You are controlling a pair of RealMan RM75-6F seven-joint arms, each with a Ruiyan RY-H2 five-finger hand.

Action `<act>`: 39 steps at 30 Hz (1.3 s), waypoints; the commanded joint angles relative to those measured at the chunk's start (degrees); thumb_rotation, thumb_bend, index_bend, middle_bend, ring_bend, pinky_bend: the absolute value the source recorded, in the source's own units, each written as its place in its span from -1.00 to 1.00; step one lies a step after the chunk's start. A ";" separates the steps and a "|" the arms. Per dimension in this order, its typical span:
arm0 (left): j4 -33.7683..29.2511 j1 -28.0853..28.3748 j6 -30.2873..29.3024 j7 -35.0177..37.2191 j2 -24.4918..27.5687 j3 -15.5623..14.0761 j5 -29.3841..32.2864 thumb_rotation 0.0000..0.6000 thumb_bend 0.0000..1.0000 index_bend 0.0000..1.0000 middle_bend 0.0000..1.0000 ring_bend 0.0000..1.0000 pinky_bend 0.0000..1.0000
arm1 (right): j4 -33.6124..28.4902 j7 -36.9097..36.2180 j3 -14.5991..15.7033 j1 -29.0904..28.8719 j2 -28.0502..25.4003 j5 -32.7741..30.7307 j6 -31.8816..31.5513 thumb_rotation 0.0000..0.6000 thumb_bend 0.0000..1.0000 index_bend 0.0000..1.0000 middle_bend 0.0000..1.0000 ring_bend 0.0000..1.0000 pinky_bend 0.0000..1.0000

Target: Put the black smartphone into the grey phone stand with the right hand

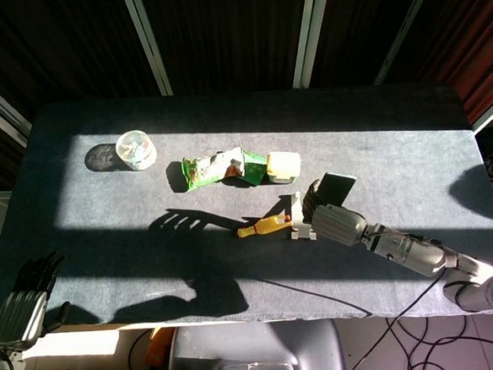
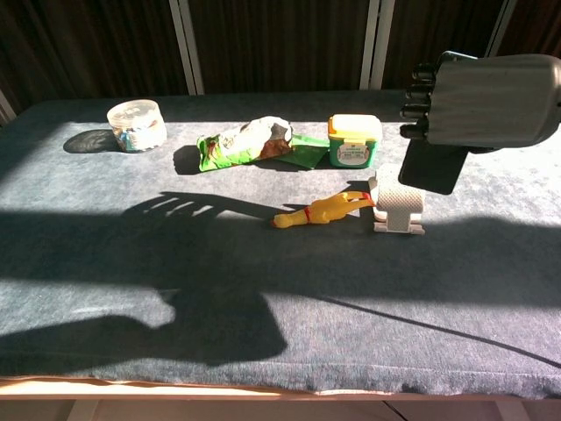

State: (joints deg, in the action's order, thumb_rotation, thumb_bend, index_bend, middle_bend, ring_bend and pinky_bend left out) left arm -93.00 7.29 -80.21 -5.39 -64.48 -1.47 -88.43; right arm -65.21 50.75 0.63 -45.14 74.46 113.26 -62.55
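Black smartphone is held in the right hand, fingers wrapped around its side, approx. upright and just above/behind the grey phone stand; contact w/ the stand cannot be told. A yellow rubber chicken is laid next to the stand, on the table. Left hand is seen at the near left table edge, fingers apart, nothing held.
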 commanded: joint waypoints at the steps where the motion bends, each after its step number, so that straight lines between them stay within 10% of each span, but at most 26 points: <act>1: -0.04 0.05 0.08 -0.09 -0.04 -0.03 -0.03 1.00 -0.27 -1.00 -1.00 -1.00 -1.00 | 1.03 -0.10 0.22 -0.02 0.97 -0.21 0.51 1.00 -0.21 1.00 0.32 0.18 -0.02; 39: -0.12 0.27 0.40 0.94 0.41 -0.28 -0.38 1.00 -0.27 -1.00 -1.00 -1.00 -1.00 | 4.48 1.30 1.41 -1.49 8.21 -1.67 3.53 1.00 -0.21 1.00 0.32 0.24 -0.02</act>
State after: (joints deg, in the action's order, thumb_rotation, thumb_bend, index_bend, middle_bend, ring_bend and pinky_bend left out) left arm -93.12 7.56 -79.81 -4.45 -64.07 -1.76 -88.82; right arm -60.74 52.05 2.03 -46.62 82.66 111.59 -59.02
